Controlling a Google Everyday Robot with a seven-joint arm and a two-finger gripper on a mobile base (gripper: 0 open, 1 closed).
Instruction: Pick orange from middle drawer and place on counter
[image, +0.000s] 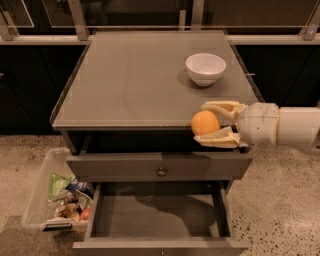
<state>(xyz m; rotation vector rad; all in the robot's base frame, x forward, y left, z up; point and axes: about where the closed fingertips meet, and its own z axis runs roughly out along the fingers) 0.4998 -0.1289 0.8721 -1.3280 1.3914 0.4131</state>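
Note:
The orange (205, 122) is held between the two pale fingers of my gripper (209, 124), which reaches in from the right. It hangs at the level of the counter's front edge, near the right end. The counter (135, 80) is a flat grey top. Below it, the middle drawer (155, 215) is pulled out, with a bare grey floor showing only shadows.
A white bowl (205, 68) stands on the counter's back right, behind the gripper. A shut drawer with a round knob (161, 172) sits above the open one. A clear plastic bin (55, 200) with snack packets stands on the floor to the left.

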